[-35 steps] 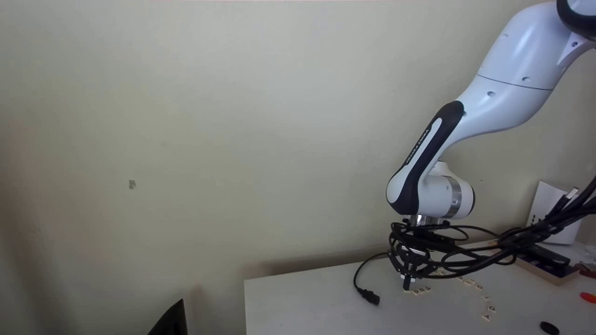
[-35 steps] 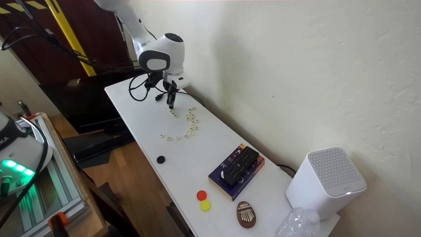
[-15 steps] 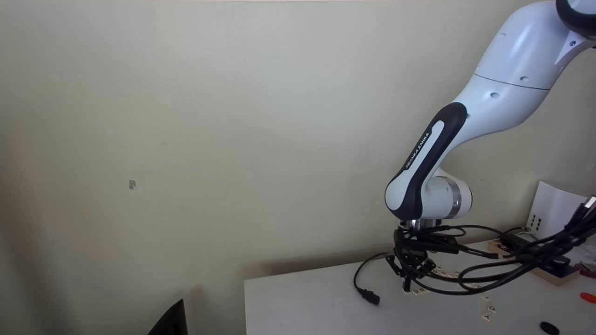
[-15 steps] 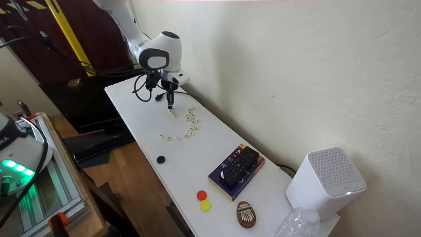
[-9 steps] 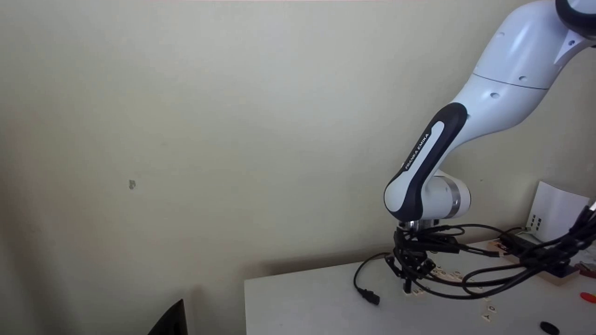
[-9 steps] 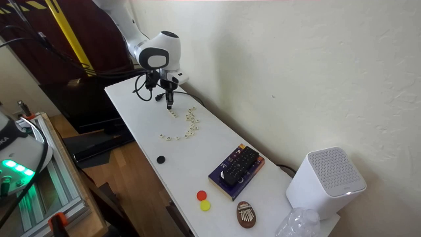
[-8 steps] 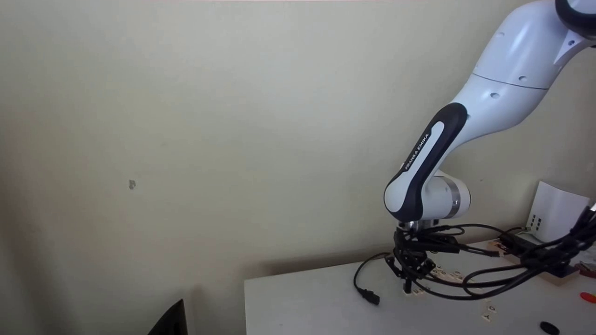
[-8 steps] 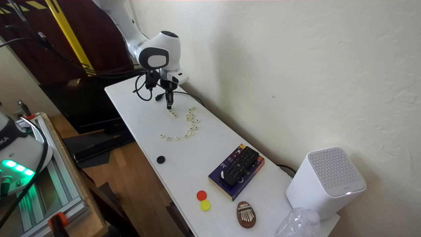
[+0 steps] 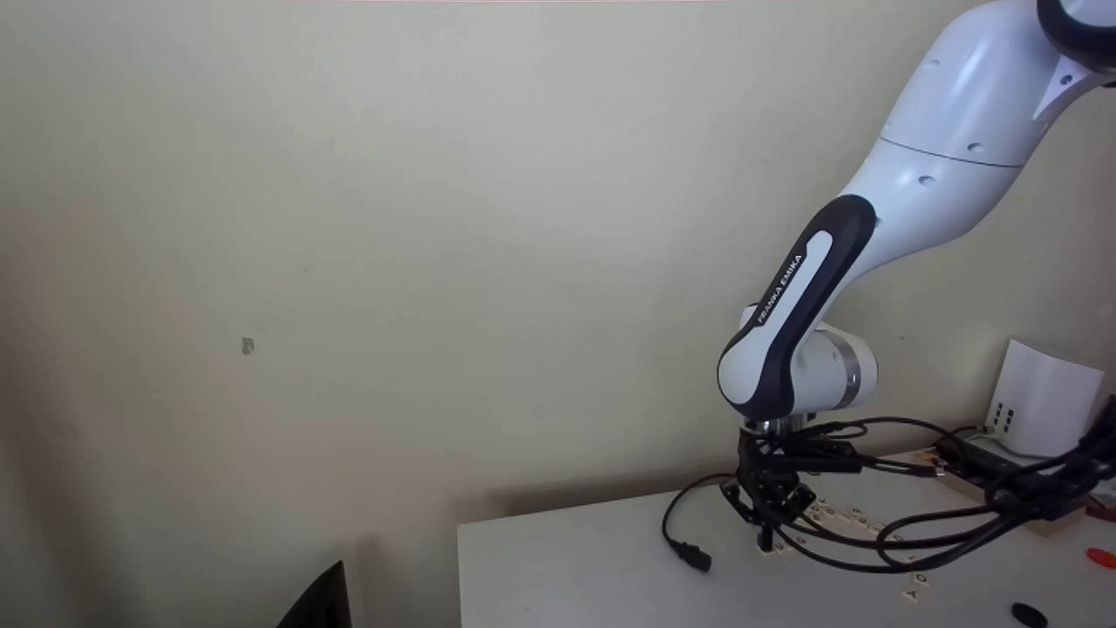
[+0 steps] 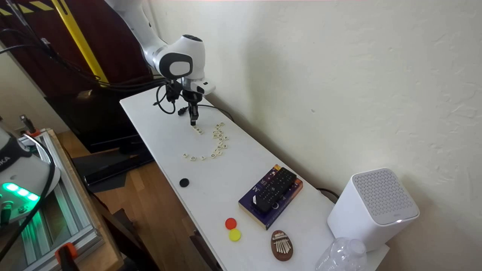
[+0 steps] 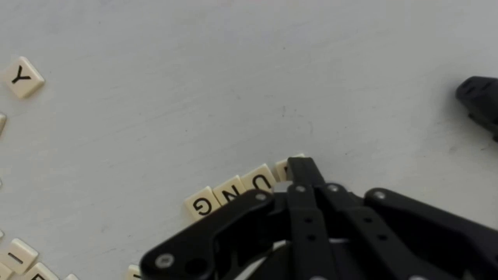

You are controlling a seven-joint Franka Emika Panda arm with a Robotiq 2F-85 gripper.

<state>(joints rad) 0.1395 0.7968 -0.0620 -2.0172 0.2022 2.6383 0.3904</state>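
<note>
My gripper [image 11: 304,167] points down at the white table, its two black fingers pressed together. It also shows in both exterior views [image 9: 765,542] [image 10: 193,122]. The fingertips are over a cream letter tile [image 11: 281,170], which is partly hidden beneath them; whether they touch it I cannot tell. To its left, across a small gap, a U tile [image 11: 258,179], an N tile [image 11: 228,189] and a G tile [image 11: 202,204] form a slanted row. Nothing shows held between the fingers.
A Y tile [image 11: 24,77] and several scattered letter tiles [image 10: 220,136] lie in a curve. A black cable plug [image 11: 482,99] lies nearby. Farther along are a black disc [image 10: 184,182], a book [image 10: 248,205] with a remote [image 10: 274,190], red [image 10: 231,223] and yellow discs [image 10: 235,235], a thumb piano [image 10: 281,246] and a white router [image 10: 372,210].
The gripper has become more upright and shifted slightly, a little left in one exterior view and a little right and down in another. The arm's hanging cables have swung and sagged lower.
</note>
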